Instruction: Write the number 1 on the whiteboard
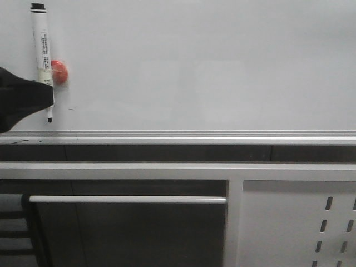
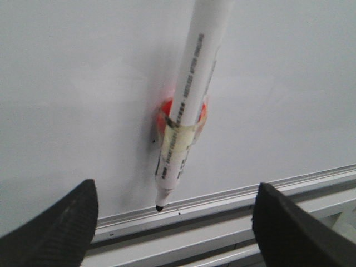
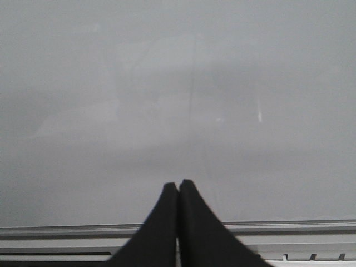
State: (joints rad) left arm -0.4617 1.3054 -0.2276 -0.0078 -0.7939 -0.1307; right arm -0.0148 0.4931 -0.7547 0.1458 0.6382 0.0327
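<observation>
Front view shows you the left gripper (image 1: 25, 103) at nine o'clock beside the taped pen (image 1: 42, 53) on the whiteboard (image 1: 211, 67), jaws released; right gripper (image 3: 178, 186) jaws clenched, empty.

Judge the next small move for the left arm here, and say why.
Probably close the left gripper on the marker pen. Its fingers are spread wide on either side of the pen, which is taped to a red magnet on the whiteboard, and no stroke is visible yet.
</observation>
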